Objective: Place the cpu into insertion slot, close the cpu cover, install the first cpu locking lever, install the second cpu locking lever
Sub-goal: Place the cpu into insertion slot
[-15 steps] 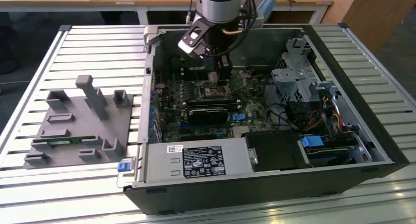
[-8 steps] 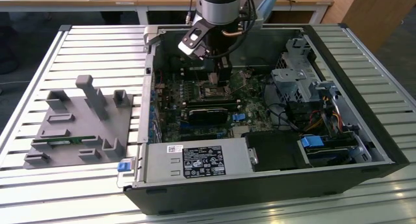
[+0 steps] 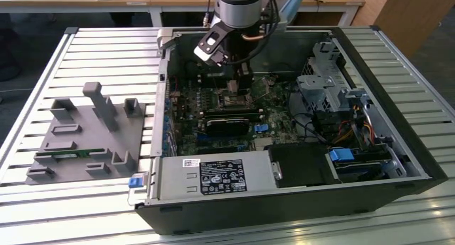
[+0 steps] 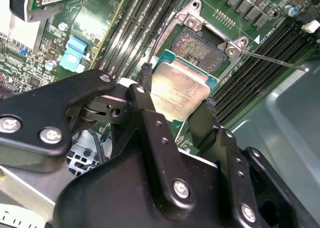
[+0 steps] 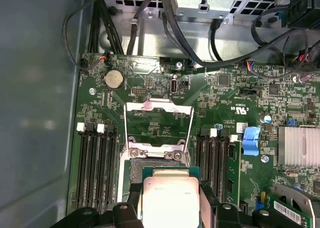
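Note:
My gripper [image 4: 177,88] is shut on the cpu [image 4: 181,92], a flat square chip with a dull silver top, held by two opposite edges between black fingers [image 4: 145,83]. The chip hangs above the green board, offset to one side of the insertion slot [image 4: 202,51], whose dark centre lies bare. In the first wrist view the cpu [image 5: 170,195] partly overlaps the slot, and the cpu cover [image 5: 158,106], a thin silver frame, is swung open beyond it. A thin locking lever [image 4: 275,60] sticks out beside the slot. In the exterior view the gripper [image 3: 240,80] reaches into the open computer case.
Long black memory slots [image 5: 97,168] flank the socket on both sides. A black graphics card [image 3: 227,125] and the labelled power supply box [image 3: 213,176] lie nearer the case front, a drive cage [image 3: 327,85] at the exterior view's right. A grey fixture [image 3: 85,133] sits left of the case.

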